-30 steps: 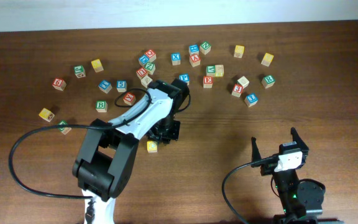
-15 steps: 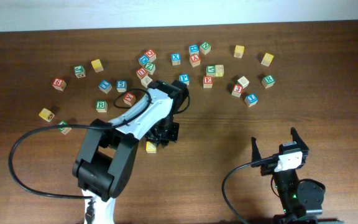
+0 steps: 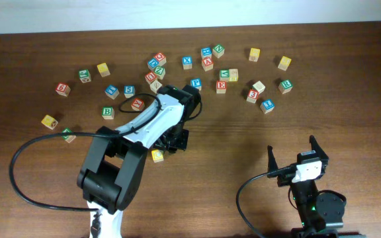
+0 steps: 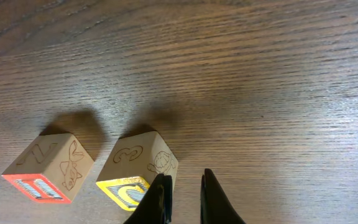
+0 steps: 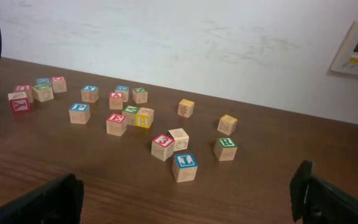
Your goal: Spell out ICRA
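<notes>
Nudged slightly leftward since a second ago, the yellow-faced block (image 4: 138,171) sits just beside a red-faced cube (image 4: 48,169). Both are pale wood with crisp square edges and line drawings etched on their sides. The left gripper (image 4: 183,198) has its black fingers drawn nearly together on nothing, just at the block's right corner. The right gripper (image 5: 188,193) stands spread wide and empty. The green-printed R cube (image 5: 226,148) lies well apart among scattered cubes. The table (image 4: 278,93) is dark brown with a streaky grain, and a plain white wall (image 5: 166,43) stands behind it.
</notes>
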